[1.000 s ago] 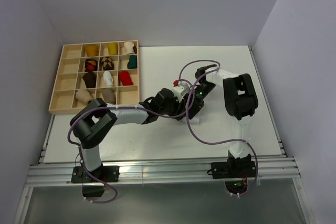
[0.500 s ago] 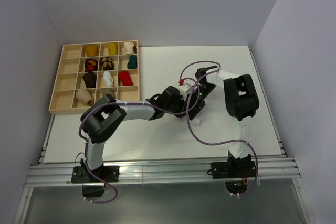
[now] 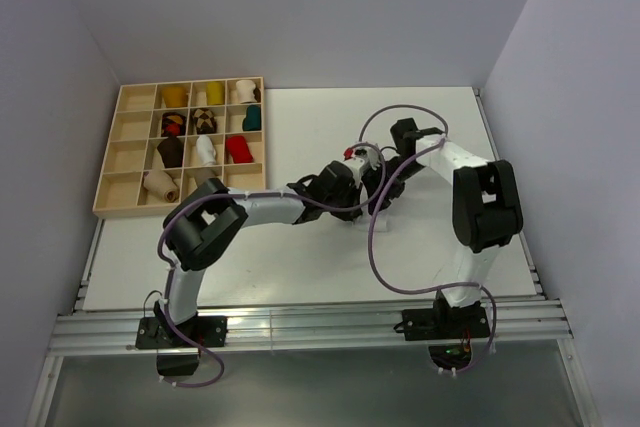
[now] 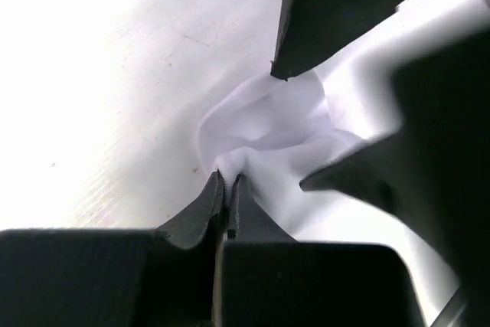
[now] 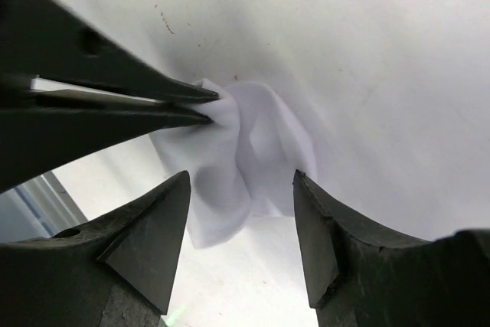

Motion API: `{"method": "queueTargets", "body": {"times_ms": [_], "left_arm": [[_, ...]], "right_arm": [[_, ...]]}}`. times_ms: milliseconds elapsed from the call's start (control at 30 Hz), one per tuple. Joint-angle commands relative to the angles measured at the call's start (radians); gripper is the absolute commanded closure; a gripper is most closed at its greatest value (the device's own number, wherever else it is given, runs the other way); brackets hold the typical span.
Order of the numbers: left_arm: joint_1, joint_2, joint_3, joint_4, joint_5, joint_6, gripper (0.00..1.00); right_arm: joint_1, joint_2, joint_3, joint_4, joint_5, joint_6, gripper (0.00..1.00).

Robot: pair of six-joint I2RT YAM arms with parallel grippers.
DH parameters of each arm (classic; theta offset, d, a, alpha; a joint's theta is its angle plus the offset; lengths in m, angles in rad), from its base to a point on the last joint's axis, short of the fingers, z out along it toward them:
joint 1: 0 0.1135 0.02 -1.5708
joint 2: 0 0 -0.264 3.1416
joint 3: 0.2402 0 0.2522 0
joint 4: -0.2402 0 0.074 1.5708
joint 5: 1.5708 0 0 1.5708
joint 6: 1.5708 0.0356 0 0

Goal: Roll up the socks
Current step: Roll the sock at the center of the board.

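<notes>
A pale, almost white sock [image 4: 268, 124] lies bunched on the white table. My left gripper [image 4: 227, 178] is shut on a raised fold at its near edge. The right wrist view shows the same sock [image 5: 260, 135] with the left gripper [image 5: 210, 106] pinching it from the left. My right gripper [image 5: 241, 175] stands open just above the sock, one finger on each side, not touching it. From above, both grippers [image 3: 352, 185] [image 3: 382, 187] meet at mid-table and hide most of the sock. No brown sock shows on the table.
A wooden tray [image 3: 110, 162] with many compartments stands at the back left, and several hold rolled socks [image 3: 238, 148]. Purple cables [image 3: 375, 247] loop over the table around the arms. The side walls stand close to the table's edges.
My left gripper reached right and shut on the sock's fold. My right gripper opened, letting the sock go, and its arm swung to the right.
</notes>
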Motion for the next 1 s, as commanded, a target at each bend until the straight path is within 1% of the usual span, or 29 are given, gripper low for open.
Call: {"method": "queueTargets", "body": {"times_ms": [0, 233, 367, 400, 533, 600, 733, 767, 833, 867, 900, 933, 967], "left_arm": [[-0.024, 0.053, 0.041, -0.142, -0.038, -0.022, 1.00], [-0.024, 0.082, 0.127, -0.236, -0.073, -0.086, 1.00], [-0.024, 0.096, 0.162, -0.286, -0.078, -0.105, 1.00], [-0.024, 0.103, 0.170, -0.300, -0.082, -0.112, 1.00], [-0.024, 0.114, 0.212, -0.340, -0.078, -0.120, 1.00], [-0.024, 0.125, 0.229, -0.377, -0.076, -0.120, 1.00], [-0.024, 0.163, 0.321, -0.490, -0.078, -0.129, 1.00], [-0.024, 0.169, 0.337, -0.510, -0.078, -0.132, 1.00], [-0.024, 0.184, 0.370, -0.558, -0.073, -0.140, 1.00], [-0.024, 0.194, 0.380, -0.575, -0.071, -0.140, 1.00], [-0.024, 0.198, 0.400, -0.598, -0.067, -0.138, 1.00], [-0.024, 0.201, 0.409, -0.609, -0.064, -0.138, 1.00], [-0.024, 0.209, 0.417, -0.616, -0.056, -0.137, 1.00]], "right_arm": [[-0.016, -0.089, -0.036, 0.044, -0.041, -0.040, 0.36], [-0.080, -0.166, -0.108, 0.053, -0.081, -0.060, 0.35], [-0.149, -0.212, -0.135, 0.096, -0.105, -0.031, 0.34], [-0.187, -0.218, -0.139, 0.100, -0.116, -0.023, 0.34], [-0.284, -0.239, -0.134, 0.068, -0.192, -0.075, 0.34], [-0.307, -0.256, -0.152, 0.056, -0.186, -0.104, 0.35], [-0.307, -0.360, -0.238, 0.119, -0.142, -0.147, 0.35], [-0.306, -0.414, -0.258, 0.152, -0.118, -0.160, 0.35], [-0.296, -0.471, -0.324, 0.181, -0.101, -0.205, 0.35], [-0.286, -0.541, -0.377, 0.215, -0.090, -0.222, 0.35], [-0.279, -0.575, -0.407, 0.232, -0.079, -0.241, 0.34], [-0.255, -0.619, -0.440, 0.284, -0.064, -0.271, 0.34], [-0.240, -0.655, -0.509, 0.310, -0.049, -0.285, 0.33]]}}
